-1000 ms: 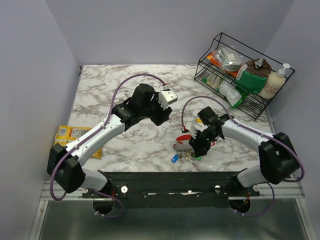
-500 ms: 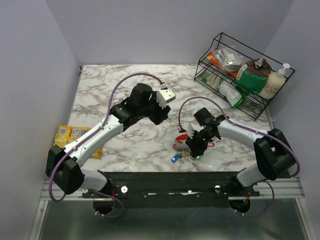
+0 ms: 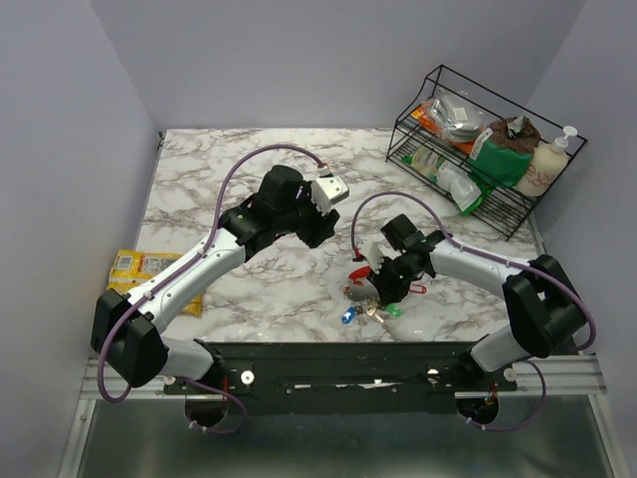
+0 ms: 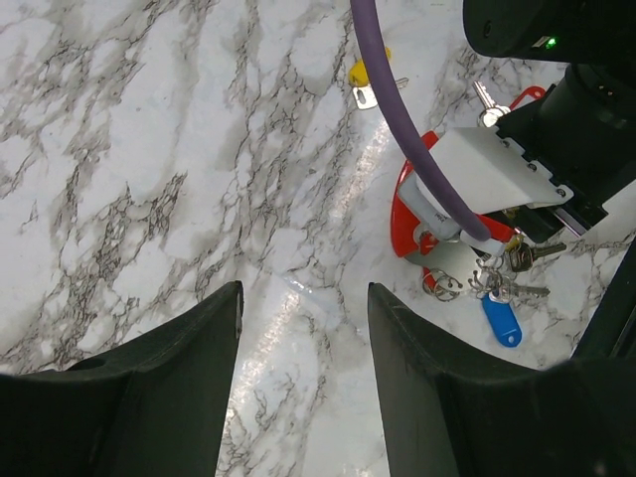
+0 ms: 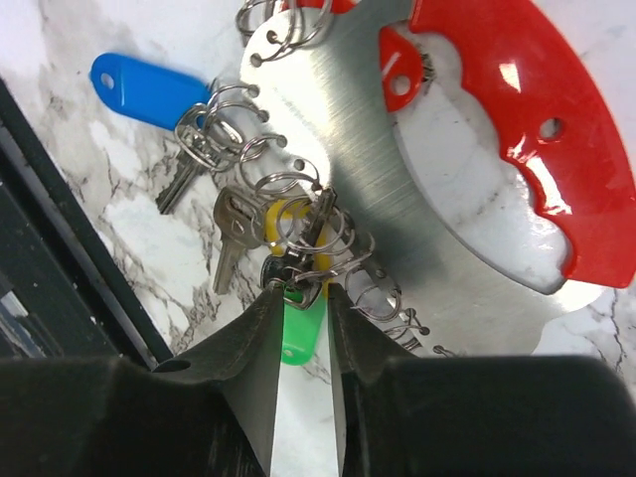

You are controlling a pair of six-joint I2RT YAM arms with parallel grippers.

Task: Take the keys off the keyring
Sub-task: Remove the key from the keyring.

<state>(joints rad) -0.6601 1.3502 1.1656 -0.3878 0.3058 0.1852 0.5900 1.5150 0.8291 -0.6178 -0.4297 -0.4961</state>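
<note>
Task status: partly done, by my judgement. One yellow-tagged key point(image 4: 368, 78) lies loose on the bench point(image 3: 199, 179), apart from the keyring point(image 5: 397, 149).
Possible second loose key: in the left wrist view I see a bare metal key point(image 4: 484, 96) beside a red loop, close to the right arm. I cannot tell whether it is off the ring.
Left to do: a cluster of keys point(image 5: 268, 238) hangs on the keyring by small split rings. I make out a blue-tagged key point(image 5: 139, 84), a green-tagged key point(image 5: 298, 343) and a second yellow tag point(image 5: 288, 221).
Keyring position: flat on the bench, close to the near edge, a little right of the middle, under the right arm.
Keyring appearance: a curved plate. The outer arc is glossy red. The inner part is brushed grey metal with a row of small holes along one edge, and the split rings thread through these holes.
Right pincer point(image 5: 301, 298): fingers drawn close together at a split ring above the green tag. I cannot tell whether they pinch it.
Left pincer point(image 4: 305, 298): spread, holding nothing, hovering over bare bench beside the keyring.
</note>
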